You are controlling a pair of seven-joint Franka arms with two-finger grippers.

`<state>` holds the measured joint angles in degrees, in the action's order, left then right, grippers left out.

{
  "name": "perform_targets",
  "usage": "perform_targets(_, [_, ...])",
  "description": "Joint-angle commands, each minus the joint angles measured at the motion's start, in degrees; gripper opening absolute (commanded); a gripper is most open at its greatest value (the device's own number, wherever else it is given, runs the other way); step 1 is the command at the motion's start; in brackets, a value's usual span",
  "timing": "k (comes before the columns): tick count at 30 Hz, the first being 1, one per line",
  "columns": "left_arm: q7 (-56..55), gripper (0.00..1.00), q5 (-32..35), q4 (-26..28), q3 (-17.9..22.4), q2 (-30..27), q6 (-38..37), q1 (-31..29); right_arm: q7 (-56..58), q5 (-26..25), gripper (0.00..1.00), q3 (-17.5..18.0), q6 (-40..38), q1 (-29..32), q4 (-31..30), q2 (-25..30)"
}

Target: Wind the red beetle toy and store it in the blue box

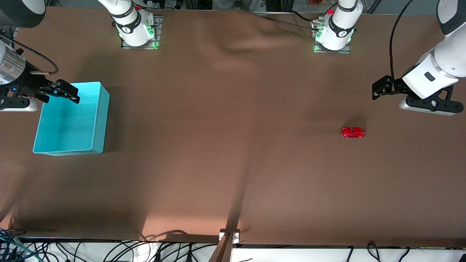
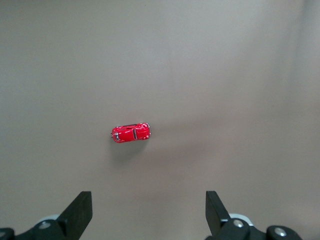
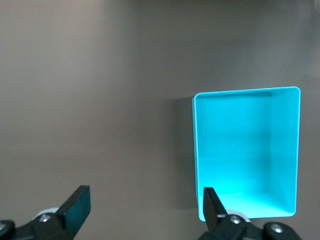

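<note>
On the brown table covering [image 1: 233,145], toward the left arm's end, sits the tiny glossy red beetle-shaped toy car [image 1: 352,132], upright on its wheels and untouched. Taking the table's middle as a dial seen by the front camera, the car lies at about three o'clock, and the rectangular light-blue plastic bin [image 1: 93,142], lidless and empty, at about nine o'clock, well apart from it.

Up in the air, over bare covering near the car, hangs the left gripper [image 1: 382,88], its jaws spread wide with nothing between them; in the left wrist view the car [image 2: 131,133] lies clear of the fingertips [image 2: 80,207]. At the other end the right gripper [image 1: 60,91] hovers over the bin's edge, likewise wide open and empty, with the bin's rim [image 3: 245,93] beside one finger.

Risks, as I judge them: the car is small, low and slick, so a descent slightly off-centre could pinch one end and squirt it away on its wheels. Winding it means rolling or holding it firmly; a loose grip could let it shoot across the smooth covering. The long carry to the bin invites a drop.
</note>
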<state>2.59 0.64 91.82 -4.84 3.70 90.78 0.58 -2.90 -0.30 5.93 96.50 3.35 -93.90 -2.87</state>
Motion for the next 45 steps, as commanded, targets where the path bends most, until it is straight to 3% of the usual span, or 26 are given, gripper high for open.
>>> perform_targets(1, [0.9, 1.0, 0.7, -2.3, 0.3, 1.0, -1.8, 0.5, 0.5, 0.0, 1.0, 0.0, -0.1, 0.0, 0.7, 0.1])
perform_targets(21, [2.2, 1.0, 0.7, -1.5, 0.1, 1.6, -2.4, 0.8, 0.5, 0.1, 1.0, -0.1, -0.2, 0.1, 0.7, -0.2])
perform_targets(35, [24.3, 1.0, 0.9, -0.2, -0.1, 4.8, -3.5, 0.0, 0.5, 0.1, 1.0, -0.1, -0.2, 0.1, 0.7, -0.2])
perform_targets(45, [38.0, 1.0, 1.6, 7.8, -0.1, 5.0, 5.3, -1.2, 0.5, 0.1, 1.0, -0.1, -0.2, 0.1, 0.7, -0.2])
